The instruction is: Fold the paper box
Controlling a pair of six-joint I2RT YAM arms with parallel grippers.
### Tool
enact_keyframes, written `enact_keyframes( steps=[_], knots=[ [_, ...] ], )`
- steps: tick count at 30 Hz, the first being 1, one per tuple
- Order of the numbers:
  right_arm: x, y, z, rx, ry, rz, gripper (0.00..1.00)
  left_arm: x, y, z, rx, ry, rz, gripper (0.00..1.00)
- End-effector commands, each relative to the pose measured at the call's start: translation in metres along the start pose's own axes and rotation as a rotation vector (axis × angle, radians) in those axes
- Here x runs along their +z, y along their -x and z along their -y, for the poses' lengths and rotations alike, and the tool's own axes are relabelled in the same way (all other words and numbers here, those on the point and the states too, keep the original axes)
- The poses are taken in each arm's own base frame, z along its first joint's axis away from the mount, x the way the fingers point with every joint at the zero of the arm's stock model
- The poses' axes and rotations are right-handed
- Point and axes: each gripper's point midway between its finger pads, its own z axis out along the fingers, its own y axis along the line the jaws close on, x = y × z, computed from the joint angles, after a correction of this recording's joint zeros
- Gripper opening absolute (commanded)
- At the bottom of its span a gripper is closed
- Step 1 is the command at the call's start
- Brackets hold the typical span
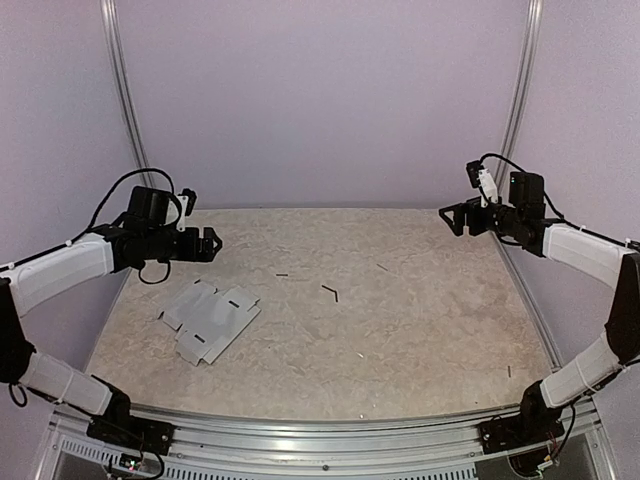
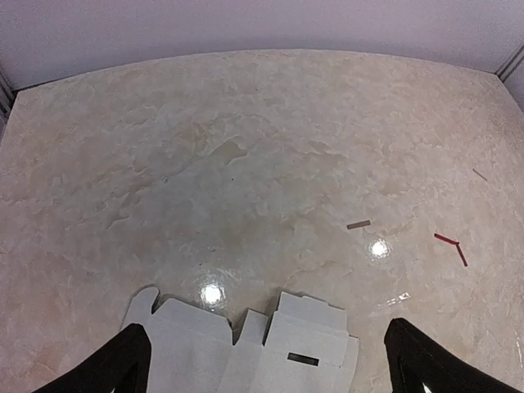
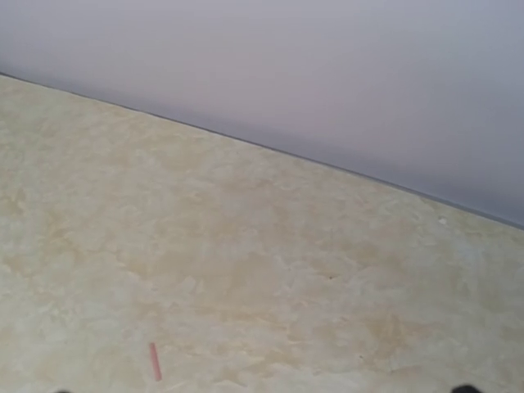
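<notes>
We see the paper box point(image 1: 210, 318) as a flat, unfolded blank lying on the left part of the table point(image 1: 420, 330), below and just nearward of the left gripper point(image 1: 213, 243). It sits skewed to the table's edges, with one corner towards the far wall. Its outline is nearly as wide as it is long, so we cannot tell its long axis. The card is pale grey-white, with notched flaps and two small dark slots.

A short dark strip point(image 1: 282, 274) and a bent scrap point(image 1: 330, 292) lie well apart from it, towards the middle.

The left gripper hovers above the card with its fingers point(image 2: 106, 368) spread wide. The right gripper point(image 1: 447, 220) hangs over the far right corner, its jaws also parted and holding nothing.
</notes>
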Motion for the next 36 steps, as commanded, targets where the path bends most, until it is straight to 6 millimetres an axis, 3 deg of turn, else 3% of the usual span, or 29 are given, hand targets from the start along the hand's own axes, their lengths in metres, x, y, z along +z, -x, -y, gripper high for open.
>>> enact_keyframes(
  steps=[1, 5, 12, 17, 21, 26, 32, 36],
  knots=[
    [0.002, -0.002, 0.006, -0.053, -0.025, -0.003, 1.00, 0.002, -0.009, 0.012, 0.006, -0.008, -0.107, 0.97],
    [0.004, -0.017, -0.008, -0.147, 0.063, -0.051, 1.00, 0.001, -0.032, 0.014, -0.109, 0.022, -0.238, 0.95],
    [0.005, -0.034, -0.058, -0.214, 0.311, -0.076, 0.99, -0.005, -0.093, 0.002, -0.353, 0.080, -0.312, 0.98],
    [0.013, -0.054, -0.105, -0.315, 0.450, -0.139, 0.99, -0.004, -0.135, -0.004, -0.425, 0.116, -0.409, 0.98],
    [0.016, -0.072, -0.143, -0.382, 0.565, -0.186, 0.99, -0.013, -0.150, -0.013, -0.454, 0.173, -0.432, 0.98],
    [0.020, -0.088, -0.169, -0.419, 0.632, -0.234, 0.97, -0.029, -0.174, -0.025, -0.577, 0.244, -0.426, 0.98],
    [0.036, -0.108, -0.205, -0.499, 0.637, -0.300, 0.93, -0.030, -0.185, -0.031, -0.752, 0.188, -0.363, 0.97],
    [0.052, -0.110, -0.243, -0.521, 0.635, -0.325, 0.83, -0.027, -0.184, -0.035, -0.781, 0.169, -0.336, 0.96]
  ],
)
